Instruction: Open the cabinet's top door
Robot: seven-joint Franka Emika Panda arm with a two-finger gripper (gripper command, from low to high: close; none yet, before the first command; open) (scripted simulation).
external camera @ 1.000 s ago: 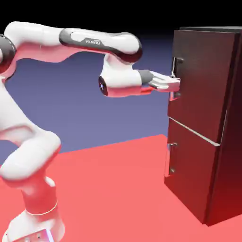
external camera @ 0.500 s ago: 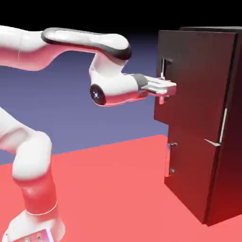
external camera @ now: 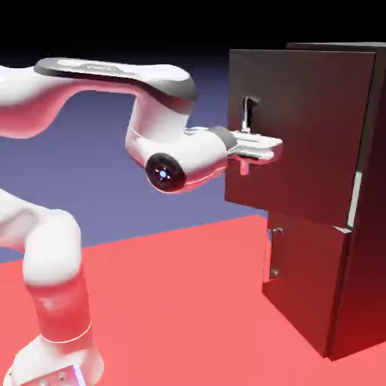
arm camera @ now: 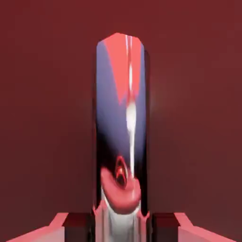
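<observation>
Above the lower door [external camera: 305,283], gripped the top door's [external camera: 309,128] handle [arm camera: 121,113] between the closed fingers [external camera: 265,155], with the panel partly open; risked slipping off if pulling straight rather than following the hinge's arc.

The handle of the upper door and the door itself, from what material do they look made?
Handle: probably polished metal, judging by its mirror-like reflections and sharp bright streak. Upper door: dark, smooth, faintly glossy; painted metal or coated wood, the look does not settle which.
</observation>
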